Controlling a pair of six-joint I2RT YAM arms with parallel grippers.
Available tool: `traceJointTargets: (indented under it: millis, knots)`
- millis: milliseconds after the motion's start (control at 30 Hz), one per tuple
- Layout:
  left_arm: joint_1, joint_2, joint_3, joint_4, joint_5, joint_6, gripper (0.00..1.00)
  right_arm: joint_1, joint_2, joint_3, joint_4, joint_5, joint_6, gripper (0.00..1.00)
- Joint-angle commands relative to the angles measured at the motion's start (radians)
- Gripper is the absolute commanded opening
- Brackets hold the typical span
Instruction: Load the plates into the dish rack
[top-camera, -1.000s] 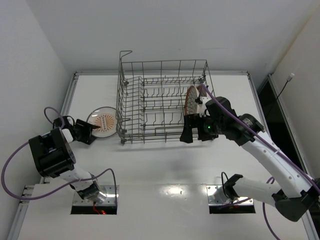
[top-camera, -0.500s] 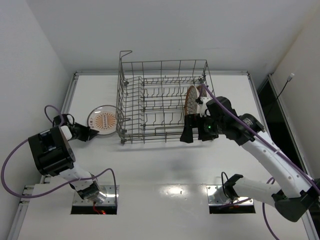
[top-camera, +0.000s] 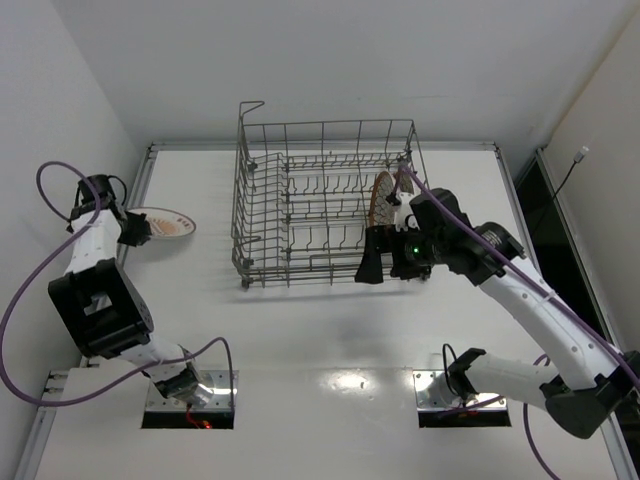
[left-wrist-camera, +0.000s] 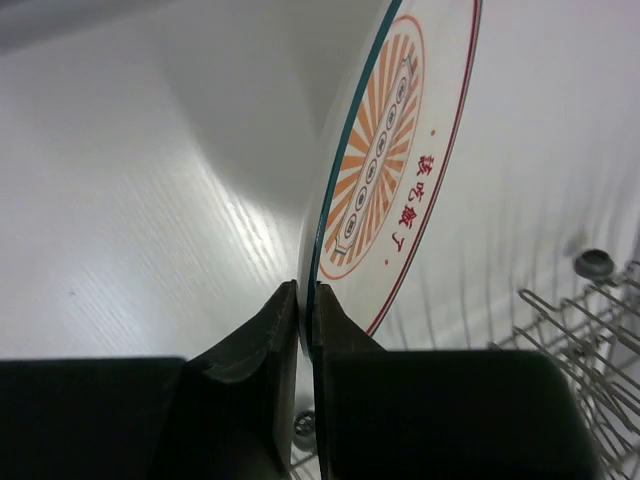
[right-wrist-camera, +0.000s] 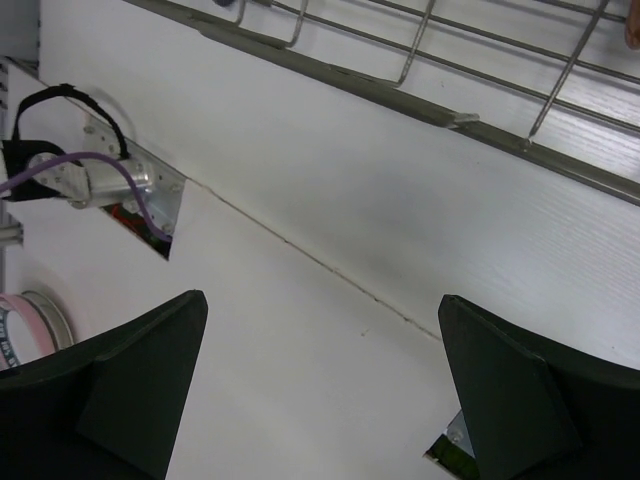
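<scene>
Three plates show. The white sunburst plate (left-wrist-camera: 392, 165) is pinched at its rim by the left claw (left-wrist-camera: 305, 300) and held tilted over the desk (top-camera: 330, 330), well left of the one rack (top-camera: 300, 262). Two brown plates stand upright among the tines at the rack's right end. The right claw (right-wrist-camera: 320, 380) hangs spread wide, gripping nothing, just outside the rack's near wall.
</scene>
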Motion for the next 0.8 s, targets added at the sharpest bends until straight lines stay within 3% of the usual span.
traceJointTargets:
  millis: [0,167,367,467,500,600,767]
  knots:
    - [-0.069,-0.116,0.078,-0.023,-0.027,-0.089,0.00,-0.016,0.010,0.094,0.089,-0.069,0.001,0.98]
    - [-0.109,-0.204,0.093,0.157,0.113,-0.148,0.00,-0.038,0.044,0.139,0.165,-0.163,0.028,0.98]
    - [-0.118,-0.281,0.234,0.111,0.154,-0.065,0.00,-0.085,0.066,0.078,0.406,-0.397,0.175,0.96]
    - [-0.118,-0.320,0.331,0.077,0.182,-0.011,0.00,-0.113,0.066,-0.035,0.688,-0.508,0.324,0.95]
    - [-0.118,-0.321,0.370,0.077,0.212,-0.011,0.00,-0.127,0.066,-0.066,0.857,-0.525,0.448,0.95]
    - [-0.118,-0.334,0.368,0.096,0.390,0.004,0.00,-0.150,0.093,-0.180,1.201,-0.562,0.698,0.94]
    - [-0.181,-0.434,0.216,0.208,0.565,-0.063,0.00,-0.159,0.182,-0.211,1.452,-0.562,0.874,0.93]
